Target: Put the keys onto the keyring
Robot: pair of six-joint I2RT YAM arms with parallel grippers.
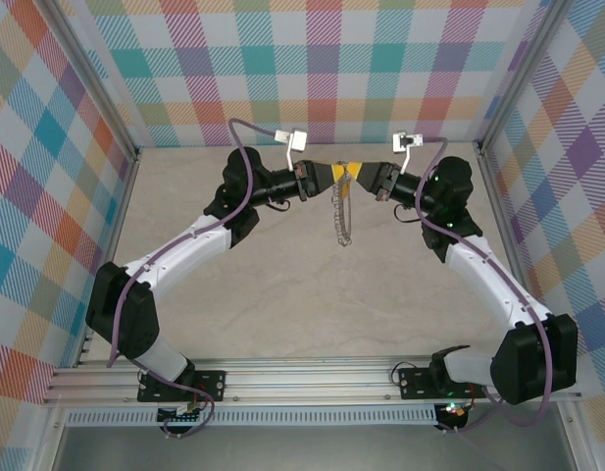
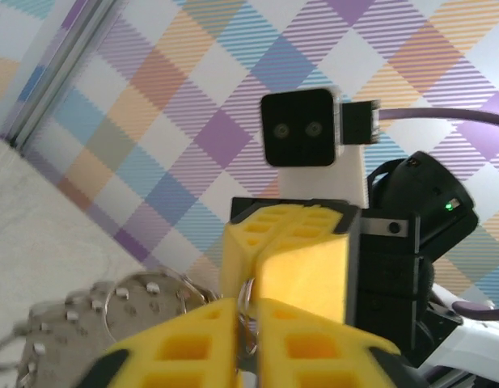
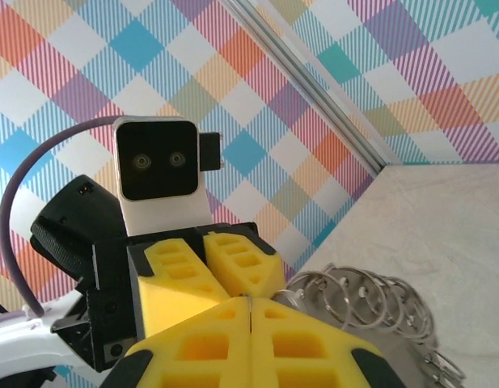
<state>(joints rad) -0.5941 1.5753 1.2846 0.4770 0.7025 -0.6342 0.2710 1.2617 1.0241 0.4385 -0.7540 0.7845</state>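
The two arms reach in from either side and meet at the far middle of the desk (image 1: pixel 282 304), close to the checked back wall (image 1: pixel 322 59). The left pincer (image 1: pixel 333 174) and the right pincer (image 1: pixel 358 177) point at each other with their yellow fingertips touching or nearly so. The keyring (image 1: pixel 340 216) starts right at that meeting point and runs toward the near side as a narrow, bumpy silver-grey strip, seen edge-on from above; whether its lower end rests on the desk cannot be told. In the left wrist view, the left pincer is slightly open, its yellow fingers (image 2: pixel 176 343) parted around a thin wire loop of the keyring that stands in the narrow slit between them. The studded bulk of the ring lies blurred to the lower left, over the pale desk. Straight ahead in that view the right pincer is shut, with the same wire loop reaching up to its tips. In the right wrist view, the right pincer's fingers (image 3: pixel 192 347) are pressed flat together along a fine seam. A cluster of overlapping silver rings emerges just to the right of them, above the desk. Whether metal is caught inside that seam cannot be made out.
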